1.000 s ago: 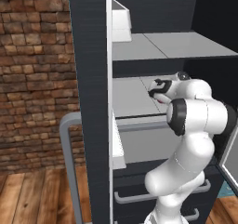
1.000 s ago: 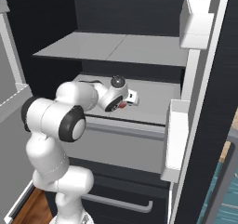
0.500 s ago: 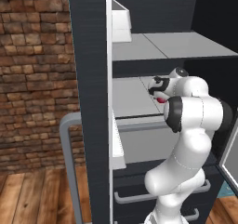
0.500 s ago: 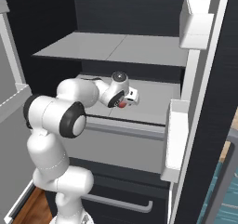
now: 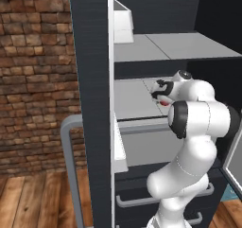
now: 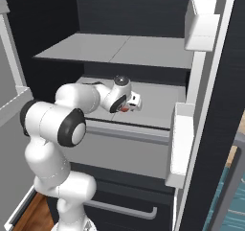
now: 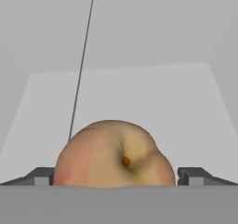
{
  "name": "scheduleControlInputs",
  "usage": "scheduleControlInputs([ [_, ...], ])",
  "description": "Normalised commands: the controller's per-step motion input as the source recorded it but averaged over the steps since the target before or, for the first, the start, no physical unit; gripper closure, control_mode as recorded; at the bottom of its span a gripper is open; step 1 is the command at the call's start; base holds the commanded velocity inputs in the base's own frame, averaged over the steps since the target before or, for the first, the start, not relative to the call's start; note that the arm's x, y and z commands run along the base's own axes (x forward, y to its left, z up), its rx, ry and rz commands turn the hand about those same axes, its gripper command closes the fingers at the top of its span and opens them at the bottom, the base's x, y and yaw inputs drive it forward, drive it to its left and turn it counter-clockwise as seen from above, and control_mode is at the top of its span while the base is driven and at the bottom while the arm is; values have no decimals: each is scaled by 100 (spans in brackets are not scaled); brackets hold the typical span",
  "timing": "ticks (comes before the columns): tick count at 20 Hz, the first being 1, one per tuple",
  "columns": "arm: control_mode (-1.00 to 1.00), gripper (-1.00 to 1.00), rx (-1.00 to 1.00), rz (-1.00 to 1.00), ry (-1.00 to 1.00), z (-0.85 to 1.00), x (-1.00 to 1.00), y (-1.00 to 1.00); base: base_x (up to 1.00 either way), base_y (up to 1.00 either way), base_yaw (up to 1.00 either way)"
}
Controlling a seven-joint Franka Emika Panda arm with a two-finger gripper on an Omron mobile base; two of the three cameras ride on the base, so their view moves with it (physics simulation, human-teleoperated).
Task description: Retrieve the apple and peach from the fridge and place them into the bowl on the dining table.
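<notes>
Inside the open fridge (image 6: 57,28), the gripper (image 7: 114,175) is standing wide open around the peach (image 7: 114,155) at six o'clock, not yet clamping; no fruit is bowled yet.

grey fridge shelf (image 7: 139,93), peach (image 7: 114,154) on it

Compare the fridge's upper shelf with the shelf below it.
The upper shelf lies above the arm; the lower shelf has the arm reaching over it. The lower shelf carries the peach, inside the open pincer; the upper shelf shows no fruit. Both are flat and grey.
</notes>
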Motion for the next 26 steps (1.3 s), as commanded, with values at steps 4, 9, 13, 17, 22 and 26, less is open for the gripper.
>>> scheduleControlInputs([
  [4, -100, 100, 0, 0, 0, -45, 0, 2, 0, 0, 0],
  [9, -100, 100, 0, 0, 0, -3, -5, 0, 0, 0, 0],
  [13, -100, 100, 0, 0, -4, 5, -80, 0, 0, 0, 0],
  [17, -100, 100, -1, 1, -14, 85, -100, 0, 0, 0, 0],
  [22, -100, 100, -9, 6, 0, 100, -100, 5, 0, 0, 0],
  [26, -100, 100, -13, 8, -3, 100, -100, 14, 0, 0, 0],
])
